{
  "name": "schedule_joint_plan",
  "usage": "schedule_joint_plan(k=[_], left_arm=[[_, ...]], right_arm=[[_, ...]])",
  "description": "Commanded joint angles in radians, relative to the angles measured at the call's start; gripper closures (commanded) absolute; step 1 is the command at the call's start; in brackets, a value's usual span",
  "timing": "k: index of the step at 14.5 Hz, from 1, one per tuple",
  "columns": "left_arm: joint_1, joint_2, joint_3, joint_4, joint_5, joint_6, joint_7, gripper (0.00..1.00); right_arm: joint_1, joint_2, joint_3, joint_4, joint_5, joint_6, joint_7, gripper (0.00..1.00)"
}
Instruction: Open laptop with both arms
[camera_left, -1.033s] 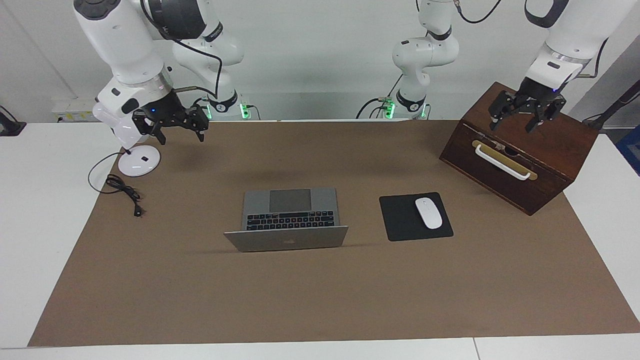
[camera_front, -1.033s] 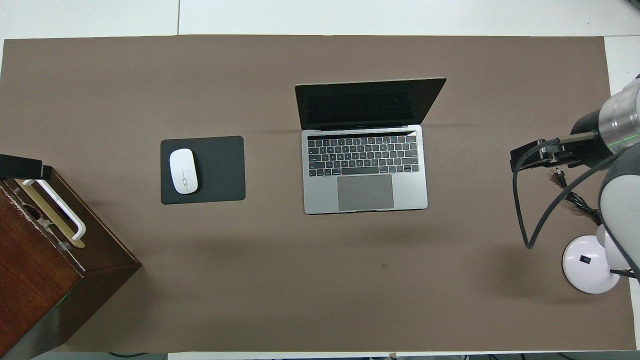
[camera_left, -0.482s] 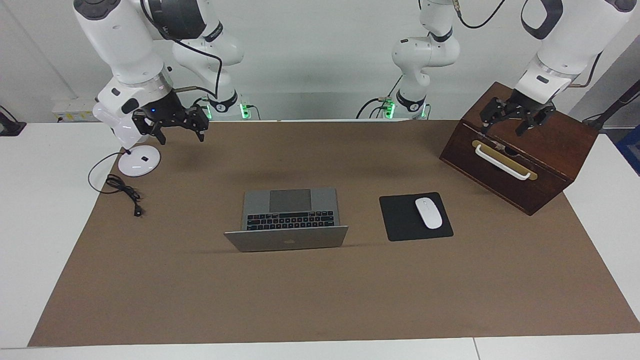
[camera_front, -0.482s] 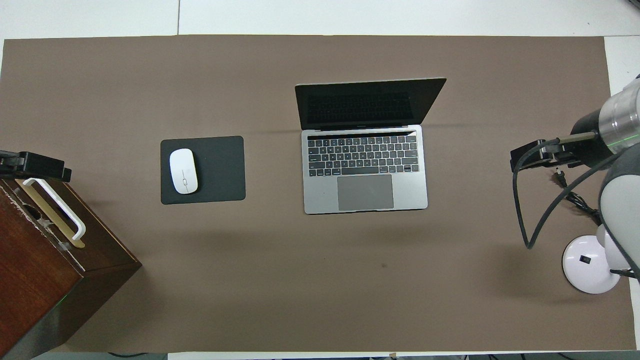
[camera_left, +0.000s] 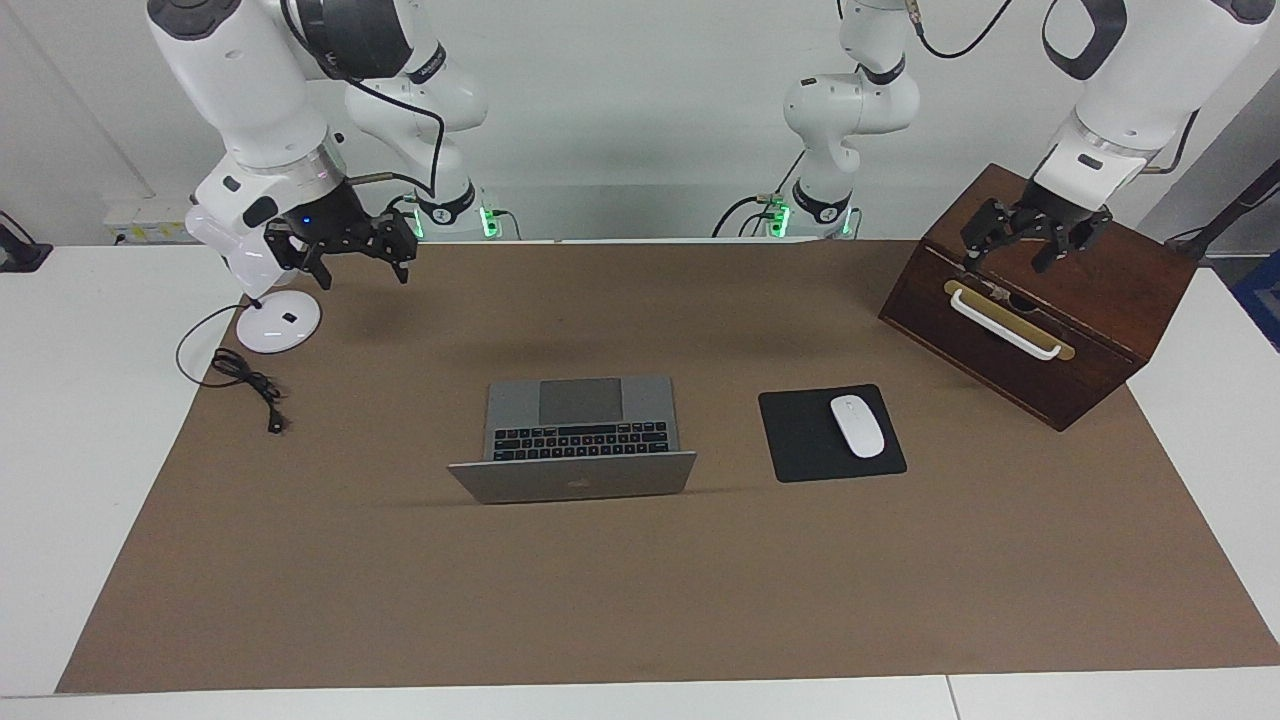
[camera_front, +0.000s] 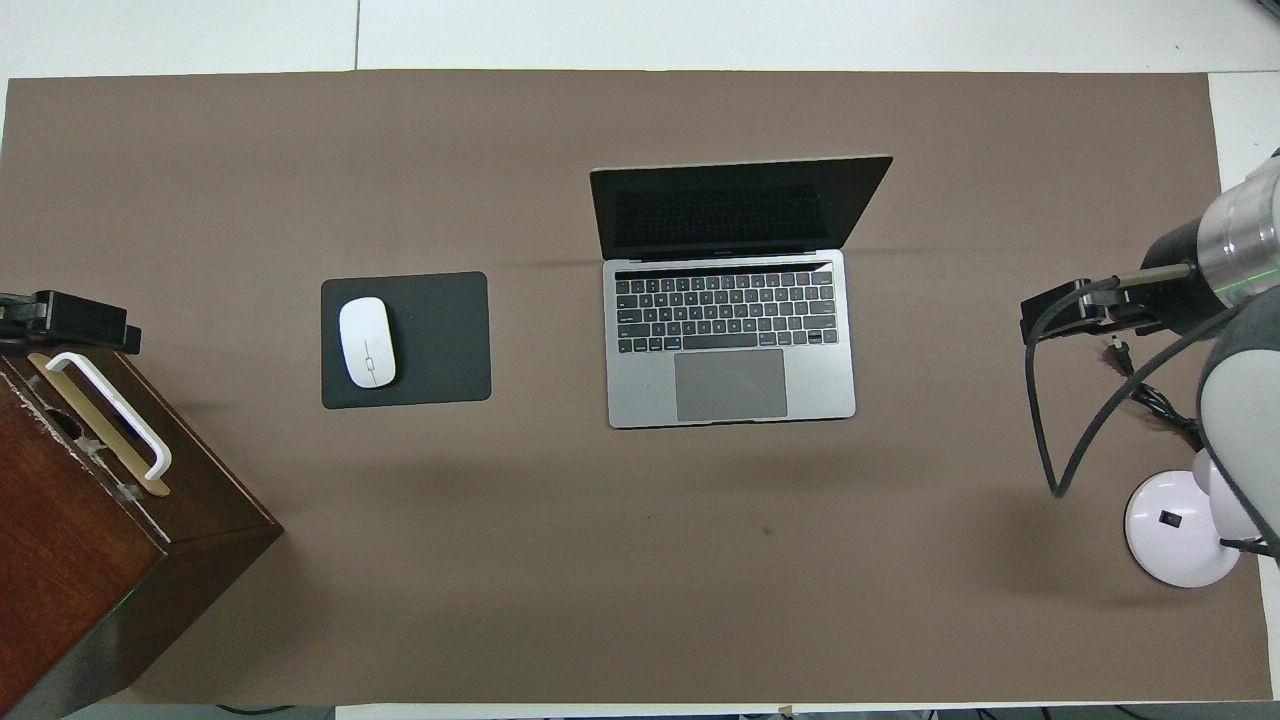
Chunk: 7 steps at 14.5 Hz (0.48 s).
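The silver-grey laptop (camera_left: 578, 440) (camera_front: 730, 300) stands open in the middle of the brown mat, its lid raised and its dark screen facing the robots. Black keys and the grey trackpad show. My left gripper (camera_left: 1007, 262) (camera_front: 70, 315) hangs open over the front top edge of the wooden box, holding nothing, well away from the laptop. My right gripper (camera_left: 364, 276) (camera_front: 1060, 305) hovers open and empty over the mat beside the lamp base, toward the right arm's end of the table.
A dark wooden box (camera_left: 1090, 330) (camera_front: 70, 520) with a white handle (camera_left: 1003, 323) stands at the left arm's end. A white mouse (camera_left: 857, 426) lies on a black mouse pad (camera_left: 800, 440) beside the laptop. A white lamp base (camera_left: 277, 323) and black cable (camera_left: 245, 380) sit at the right arm's end.
My left gripper has barely moved over the box's front top edge. The right gripper has barely moved. The laptop is unchanged.
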Motion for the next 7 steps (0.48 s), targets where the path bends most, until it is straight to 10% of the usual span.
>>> schedule_joint_plan(k=[1,7], left_arm=[[-0.020,0.011,0.013,0.021,0.019,0.003,-0.021,0.00],[-0.012,0.010,0.012,0.024,0.019,-0.001,-0.020,0.00]], right_arm=[[-0.007,0.006,0.006,0.009,-0.003,0.006,0.017,0.00],[-0.007,0.006,0.006,0.009,-0.003,0.006,0.017,0.00]])
